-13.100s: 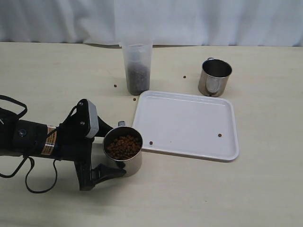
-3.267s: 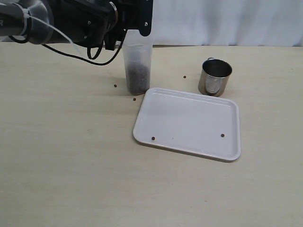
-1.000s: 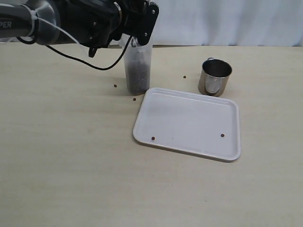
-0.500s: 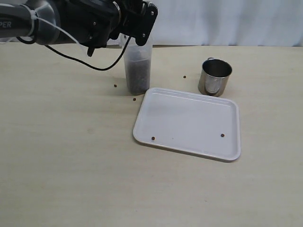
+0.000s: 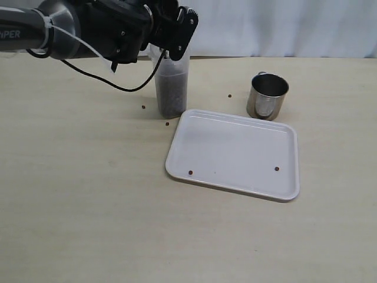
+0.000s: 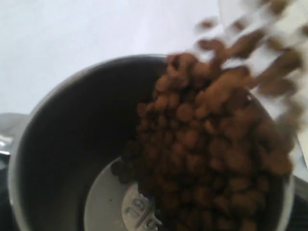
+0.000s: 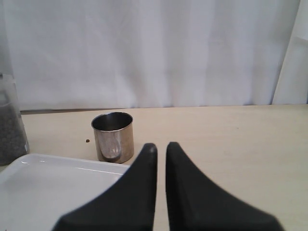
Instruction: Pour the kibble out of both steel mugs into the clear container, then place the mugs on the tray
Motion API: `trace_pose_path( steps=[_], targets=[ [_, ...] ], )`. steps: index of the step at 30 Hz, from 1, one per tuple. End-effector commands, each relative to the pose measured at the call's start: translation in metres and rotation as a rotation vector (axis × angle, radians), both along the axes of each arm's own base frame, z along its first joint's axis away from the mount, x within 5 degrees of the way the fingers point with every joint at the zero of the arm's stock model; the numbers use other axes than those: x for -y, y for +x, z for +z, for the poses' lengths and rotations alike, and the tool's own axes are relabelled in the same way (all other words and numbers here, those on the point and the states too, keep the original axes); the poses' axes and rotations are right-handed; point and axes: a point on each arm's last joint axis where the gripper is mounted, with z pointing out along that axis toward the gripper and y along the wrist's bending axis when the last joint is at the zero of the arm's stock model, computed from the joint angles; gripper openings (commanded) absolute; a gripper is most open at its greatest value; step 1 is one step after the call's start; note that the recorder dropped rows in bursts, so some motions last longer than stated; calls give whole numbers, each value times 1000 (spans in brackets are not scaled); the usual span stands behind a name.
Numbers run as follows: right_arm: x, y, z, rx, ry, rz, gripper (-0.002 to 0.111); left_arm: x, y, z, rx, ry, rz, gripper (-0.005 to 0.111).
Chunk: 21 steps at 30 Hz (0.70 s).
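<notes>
Stray kibble [image 5: 190,172] on tray [image 5: 235,150], mug [image 5: 267,96] beside it

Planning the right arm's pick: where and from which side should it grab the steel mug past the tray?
Clamp the steel mug across its round wall, below the rim, coming level from the tray side. It stands upright, both flanks free, and its handle points away at the back, so it likely won't foul the jaws.

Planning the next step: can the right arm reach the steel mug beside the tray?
Probably yes: the mug stands free ahead of the shut right hand, nothing between; it must open first.
</notes>
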Motion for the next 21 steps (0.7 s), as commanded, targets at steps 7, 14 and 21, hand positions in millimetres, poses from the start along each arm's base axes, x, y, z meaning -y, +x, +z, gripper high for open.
trace_pose_path(
  steps=[7, 14, 21],
  targets=[
    [0, 0, -2, -3, 0, 4, 5, 4, -4, 9, 48, 21, 34, 0],
    [0, 0, -2, -3, 0, 4, 5, 15, -11, 10, 60, 82, 11, 0],
    [0, 0, -2, -3, 0, 4, 5, 11, -12, 12, 83, 115, 62, 0]
  ],
)
